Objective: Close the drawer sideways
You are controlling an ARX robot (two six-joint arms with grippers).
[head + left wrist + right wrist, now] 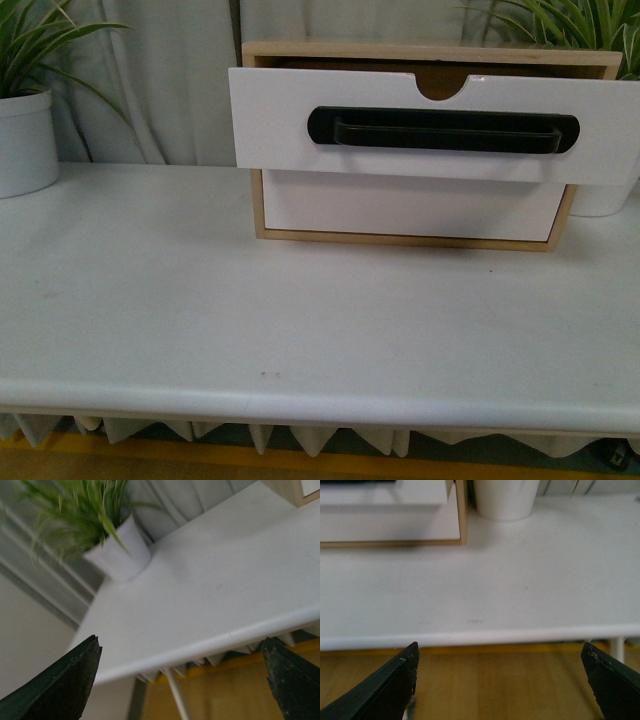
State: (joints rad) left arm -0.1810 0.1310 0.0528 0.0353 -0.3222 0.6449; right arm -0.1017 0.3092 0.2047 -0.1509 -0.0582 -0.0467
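Observation:
The drawer (280, 125) is the upper one of a small wooden cabinet (258, 215) at the back of the white table. Its wide white front is pulled out toward me, with a long black oval handle (442, 130) and a semicircular notch (447, 88) in its top edge. Part of it shows in the right wrist view (385, 492). Neither gripper shows in the front view. My left gripper (181, 652) is open and empty off the table's front left edge. My right gripper (501, 660) is open and empty, in front of the table's front edge.
A plain white handleless drawer (400, 205) sits shut below. A potted plant in a white pot (25, 140) stands at the left, also in the left wrist view (117, 552). Another white pot (506, 499) stands right of the cabinet. The white table (300, 320) lies before the cabinet.

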